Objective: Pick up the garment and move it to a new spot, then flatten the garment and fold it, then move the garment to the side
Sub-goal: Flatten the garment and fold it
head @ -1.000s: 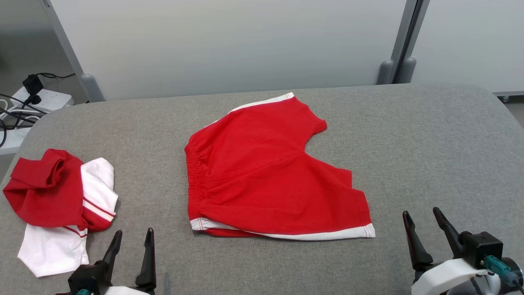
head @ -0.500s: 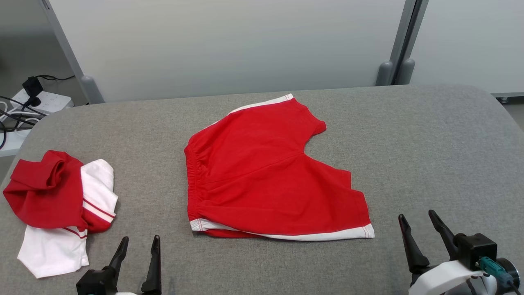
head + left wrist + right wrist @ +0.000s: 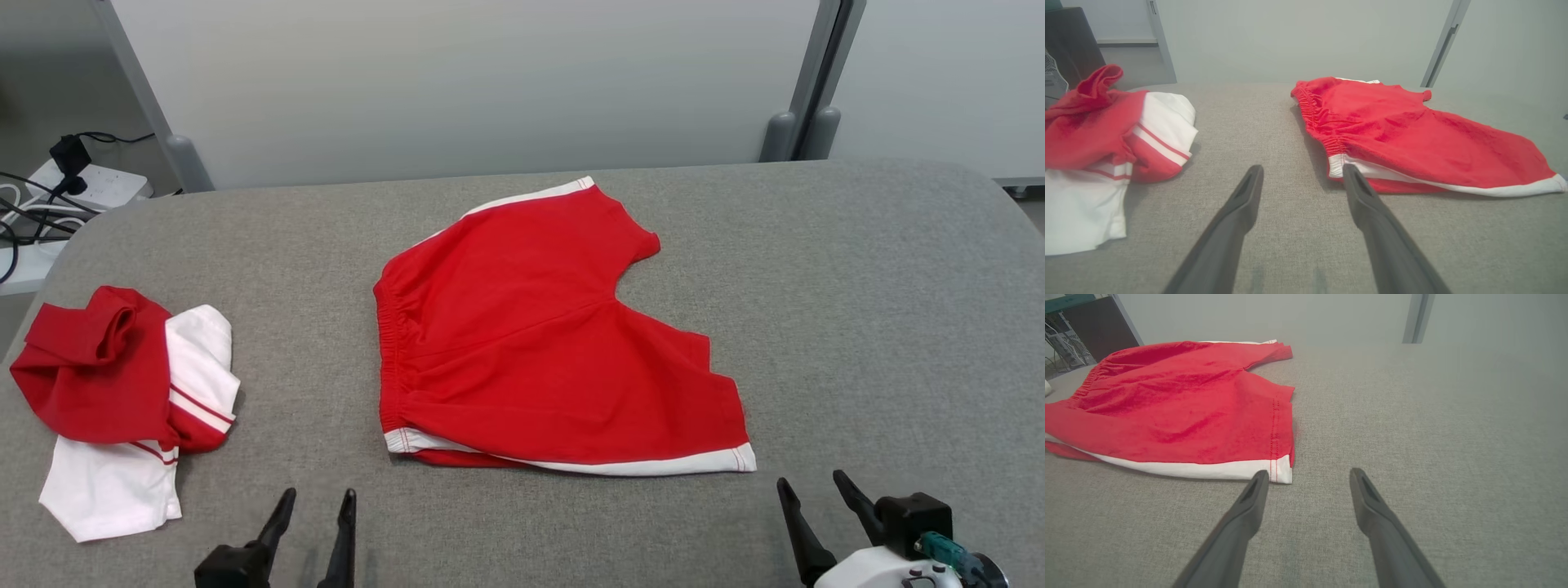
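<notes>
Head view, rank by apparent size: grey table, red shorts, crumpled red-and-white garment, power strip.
1. grey table
2. red shorts
3. crumpled red-and-white garment
4. power strip: smallest as seen, but it lies farther back, so its true size is unsure.

Left gripper (image 3: 1301,171) spread, empty, near red shorts (image 3: 1412,134) waistband

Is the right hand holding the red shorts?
No, the right hand is open and empty; the red shorts lie beside it.
</notes>
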